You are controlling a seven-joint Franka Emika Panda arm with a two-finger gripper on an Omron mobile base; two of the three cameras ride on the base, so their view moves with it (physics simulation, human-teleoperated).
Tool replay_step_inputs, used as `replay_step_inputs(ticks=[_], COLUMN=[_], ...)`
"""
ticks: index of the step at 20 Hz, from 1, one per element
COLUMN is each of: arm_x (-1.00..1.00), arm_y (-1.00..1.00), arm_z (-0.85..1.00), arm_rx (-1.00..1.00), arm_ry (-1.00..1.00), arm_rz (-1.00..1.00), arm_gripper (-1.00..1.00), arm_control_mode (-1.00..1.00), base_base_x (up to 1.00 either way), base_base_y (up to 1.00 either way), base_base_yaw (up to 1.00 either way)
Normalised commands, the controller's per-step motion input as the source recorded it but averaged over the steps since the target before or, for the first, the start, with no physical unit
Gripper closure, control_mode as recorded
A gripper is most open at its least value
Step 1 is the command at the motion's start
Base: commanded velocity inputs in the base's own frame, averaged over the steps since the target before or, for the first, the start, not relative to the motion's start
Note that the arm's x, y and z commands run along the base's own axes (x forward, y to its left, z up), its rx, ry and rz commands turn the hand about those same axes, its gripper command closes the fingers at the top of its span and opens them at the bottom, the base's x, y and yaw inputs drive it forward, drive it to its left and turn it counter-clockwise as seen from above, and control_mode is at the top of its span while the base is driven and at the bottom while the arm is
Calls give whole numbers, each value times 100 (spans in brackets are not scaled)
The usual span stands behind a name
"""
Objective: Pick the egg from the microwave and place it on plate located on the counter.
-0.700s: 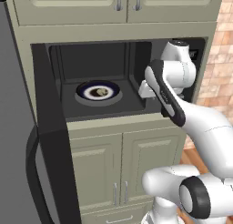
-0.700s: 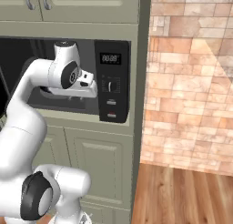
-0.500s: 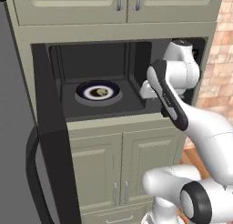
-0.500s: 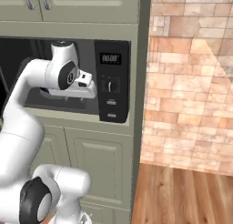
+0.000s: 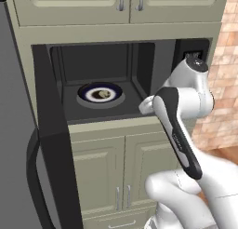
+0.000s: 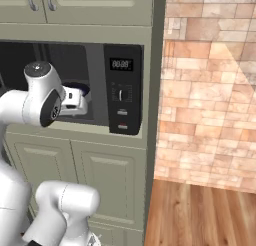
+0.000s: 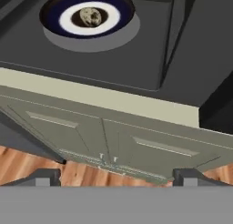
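The egg [image 5: 104, 93] lies in the middle of a white dish with a dark blue rim [image 5: 87, 90] on the floor of the open microwave [image 5: 69, 65] — left of and deeper in than the gripper [image 7: 117, 176]. In the hand view the egg [image 7: 90, 17] sits far off, well apart from the two fingertips [image 7: 44, 176], which stand wide and hold nothing — over the cabinet doors [image 7: 109, 139].

So the arm's wrist drew back from the microwave [image 5: 100, 74] and down since a moment ago. That's about it, a clear shift.
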Motion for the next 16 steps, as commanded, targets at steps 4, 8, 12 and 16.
replay_step_inputs(ticks=[4, 8, 12, 16], arm_x=[6, 30, 41, 61], arm_y=[57, 47, 49, 32], arm_z=[14, 21, 24, 7], arm_rx=[4, 3, 1, 2], arm_ry=[-9, -4, 0, -3], arm_rz=[20, 13, 10, 7], arm_gripper=[-100, -100, -100, -100], arm_control_mode=[-100, -100, -100, -100], base_base_x=[0, 0, 0, 0], base_base_y=[0, 0, 0, 0], base_base_yaw=[0, 0, 0, 0])
